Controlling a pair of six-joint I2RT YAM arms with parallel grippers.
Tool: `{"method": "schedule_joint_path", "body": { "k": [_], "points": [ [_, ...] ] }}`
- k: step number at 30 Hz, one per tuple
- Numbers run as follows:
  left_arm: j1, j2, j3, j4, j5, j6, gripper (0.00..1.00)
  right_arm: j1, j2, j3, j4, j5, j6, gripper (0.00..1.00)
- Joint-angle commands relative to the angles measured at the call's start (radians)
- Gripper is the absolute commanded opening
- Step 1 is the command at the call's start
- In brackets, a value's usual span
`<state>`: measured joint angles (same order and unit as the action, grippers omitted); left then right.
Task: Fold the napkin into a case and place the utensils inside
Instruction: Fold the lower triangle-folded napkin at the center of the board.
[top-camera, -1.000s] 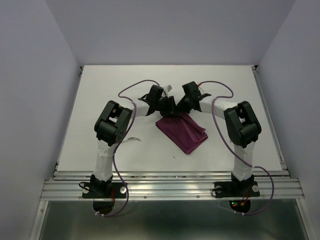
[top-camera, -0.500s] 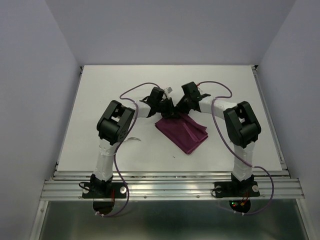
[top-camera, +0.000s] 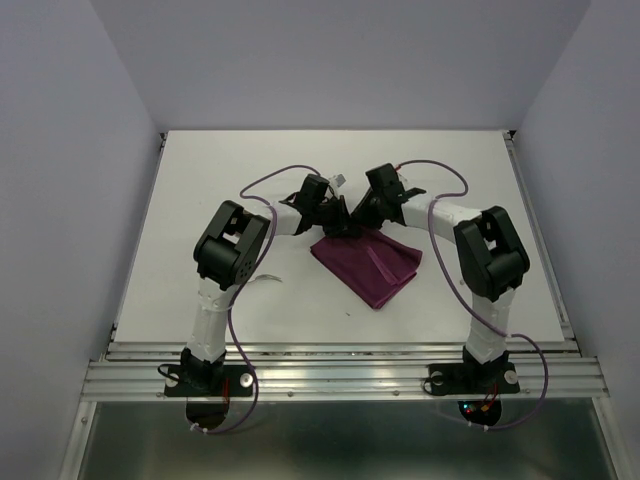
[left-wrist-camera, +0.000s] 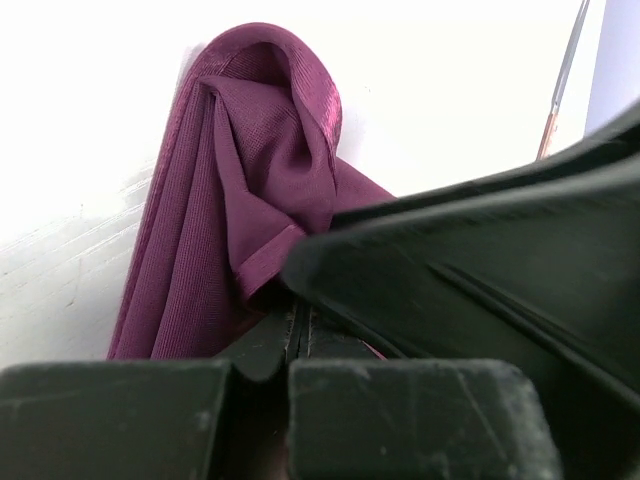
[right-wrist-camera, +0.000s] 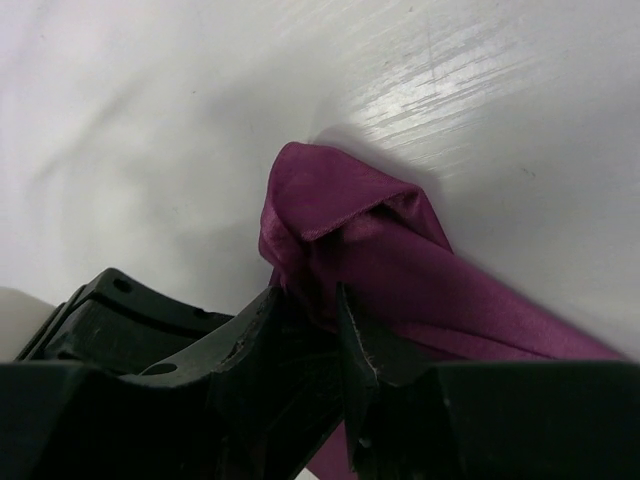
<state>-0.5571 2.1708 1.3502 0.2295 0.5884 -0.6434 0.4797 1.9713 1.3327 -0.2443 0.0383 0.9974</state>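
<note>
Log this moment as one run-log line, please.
phase: folding | left gripper: shut on edge of dark burgundy cloth napkin | right gripper: open, cloth between fingers

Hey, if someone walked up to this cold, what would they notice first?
The burgundy napkin lies folded aslant in the middle of the white table. At its far corner the left tool is shut on a fold, while the right tool has its jaws parted round the same bunched cloth.
</note>
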Motion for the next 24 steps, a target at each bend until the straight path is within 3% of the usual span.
{"method": "schedule_joint_path", "body": {
  "k": [1,16,24],
  "points": [
    [-0.009,-0.035,-0.011,0.033,0.019,0.036,0.0,0.016,-0.066,-0.015,-0.018,0.028,-0.042,0.34],
    [-0.009,-0.072,-0.023,0.021,0.017,0.06,0.0,0.007,-0.039,-0.023,-0.018,0.012,-0.125,0.35],
    [-0.007,-0.114,-0.026,-0.021,0.005,0.074,0.0,-0.003,0.009,-0.013,-0.02,-0.02,-0.135,0.25]
  ]
}}
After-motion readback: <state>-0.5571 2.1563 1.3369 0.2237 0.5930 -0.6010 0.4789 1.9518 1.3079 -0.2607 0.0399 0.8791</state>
